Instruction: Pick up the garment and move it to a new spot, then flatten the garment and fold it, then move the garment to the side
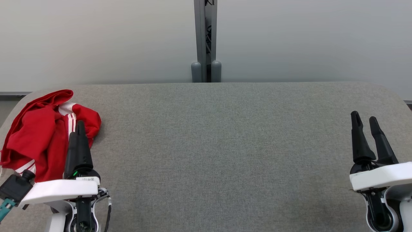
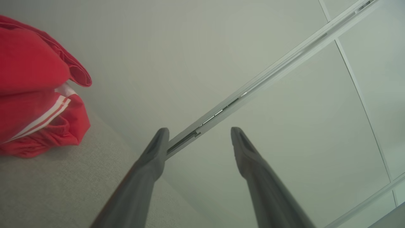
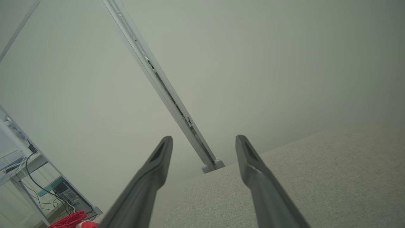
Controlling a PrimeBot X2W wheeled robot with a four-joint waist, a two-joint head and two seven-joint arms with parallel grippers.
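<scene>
On grey table, crumpled red garment, pale wall behind

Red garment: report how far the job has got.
Done: nothing visible; the red garment lies crumpled at the left end of the grey table. In hand: the left gripper stands open beside it, holding nothing; the right gripper is open and empty at the right end. Left: pick it up, move it, flatten, fold, set aside.
</scene>
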